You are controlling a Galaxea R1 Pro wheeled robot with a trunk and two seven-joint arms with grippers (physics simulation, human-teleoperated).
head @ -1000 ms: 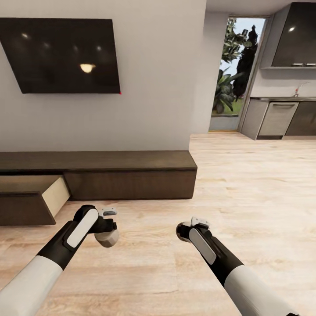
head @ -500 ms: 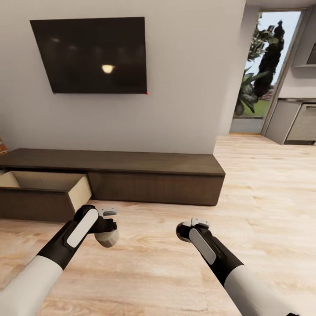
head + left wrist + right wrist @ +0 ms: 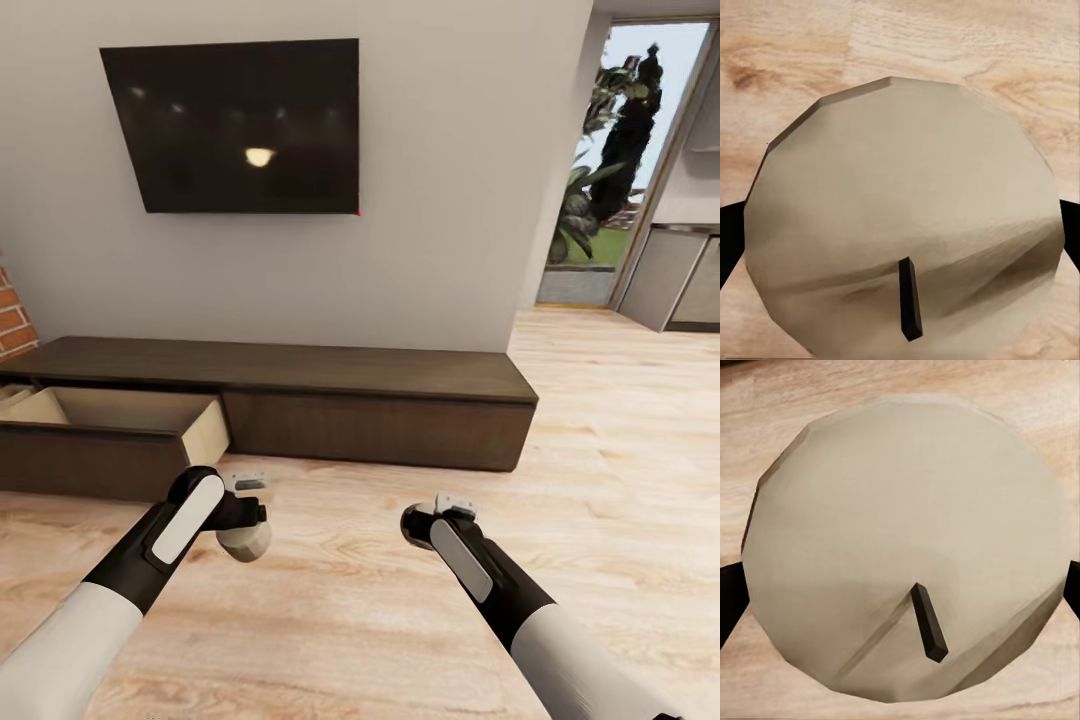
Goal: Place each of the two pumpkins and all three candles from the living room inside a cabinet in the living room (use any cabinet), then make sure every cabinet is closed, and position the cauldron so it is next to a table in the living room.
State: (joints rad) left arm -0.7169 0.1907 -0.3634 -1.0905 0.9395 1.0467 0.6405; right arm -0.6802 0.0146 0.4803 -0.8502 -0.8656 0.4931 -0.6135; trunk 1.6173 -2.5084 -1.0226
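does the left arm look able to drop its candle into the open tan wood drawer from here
Probably not yet. The left gripper holds a stubby grey-brown candle over bare wooden floor, short of the dark-brown cabinet's open drawer. Nothing blocks the way; the robot likely needs to get closer.

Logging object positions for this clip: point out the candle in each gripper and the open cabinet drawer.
left candle (image 3: 900,225), left wrist view, on its flat top face.
right candle (image 3: 907,547), right wrist view, on its flat top face.
open drawer (image 3: 130,412), head view, on its tan interior.
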